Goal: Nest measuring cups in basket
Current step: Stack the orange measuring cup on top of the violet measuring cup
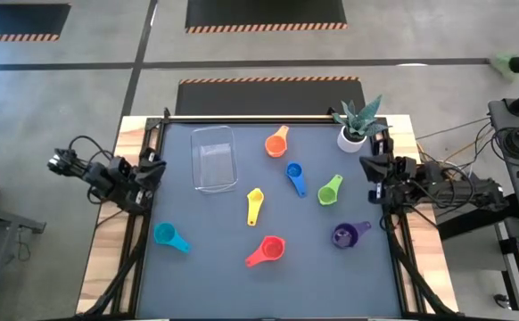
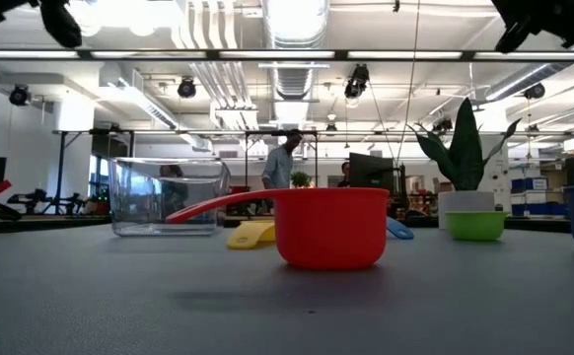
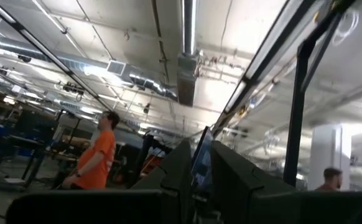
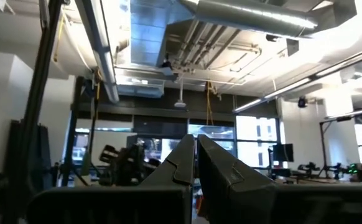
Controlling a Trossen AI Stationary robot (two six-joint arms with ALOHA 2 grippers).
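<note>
The left tool (image 3: 196,171) is moving at the left edge of the worktop (image 1: 215,267), folded back and pointed up at the ceiling. Its fingers are seen almost together, with only a thin gap between them, and nothing is held. The right tool (image 4: 192,165) is moving at the right edge of the worktop, just below the white plant pot (image 1: 351,138), and is also pointed up. Its fingers are pressed shut, and nothing is held there either.

The clear basket (image 1: 214,158) is set on the far left part of the dark mat, and no cup is seen inside it. All seven cups are spread out on the mat, each apart from the others. The orange cup (image 1: 276,143) is found just to the right of the basket. The blue cup (image 1: 295,176) is placed near the middle, with the green cup (image 1: 331,189) to its right. The yellow cup (image 1: 254,204) is laid below the basket's right corner. The red cup (image 1: 267,251) is set near the front middle, the purple cup (image 1: 348,234) at the front right, and the teal cup (image 1: 168,236) at the front left.

No writing or labels can be read on anything.
</note>
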